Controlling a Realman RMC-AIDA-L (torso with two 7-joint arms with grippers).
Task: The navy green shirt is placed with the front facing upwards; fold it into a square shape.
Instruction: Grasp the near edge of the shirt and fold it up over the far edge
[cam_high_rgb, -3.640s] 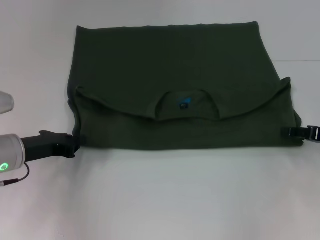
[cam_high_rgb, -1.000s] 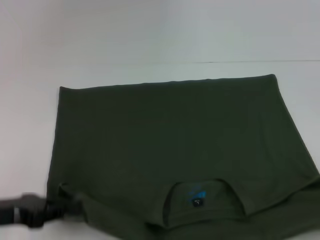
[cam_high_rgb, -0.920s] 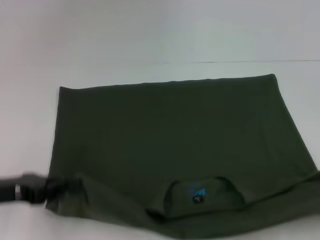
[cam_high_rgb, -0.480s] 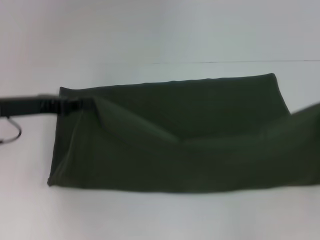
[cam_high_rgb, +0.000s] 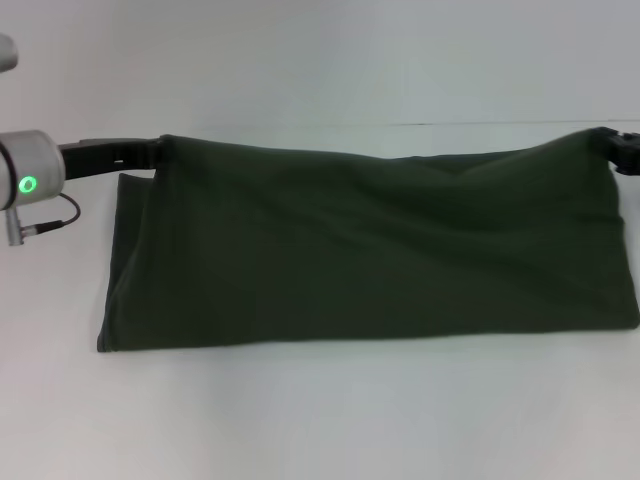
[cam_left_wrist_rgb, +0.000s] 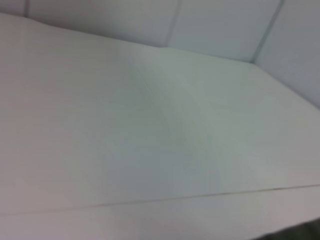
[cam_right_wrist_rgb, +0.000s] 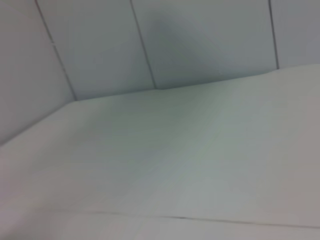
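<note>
The navy green shirt (cam_high_rgb: 370, 250) lies across the white table in the head view, doubled over into a long band; its collar and lettering are hidden. My left gripper (cam_high_rgb: 158, 148) is shut on the shirt's upper left corner and holds it slightly above the table at the far left. At the far right my right gripper (cam_high_rgb: 608, 140) is shut on the other corner. The cloth edge stretches between the two grippers and sags a little in the middle. A dark sliver of the shirt (cam_left_wrist_rgb: 307, 235) shows in the left wrist view.
The white table (cam_high_rgb: 320, 420) extends in front of the shirt. Its far edge (cam_high_rgb: 450, 125) meets a pale panelled wall (cam_right_wrist_rgb: 150, 45) well beyond the grippers. A cable (cam_high_rgb: 45, 222) hangs under the left wrist.
Both grippers have carried the shirt's lifted edge farther back and up, over the far hem. The fold now covers the layer beneath, and the collar, seen earlier, is hidden.
</note>
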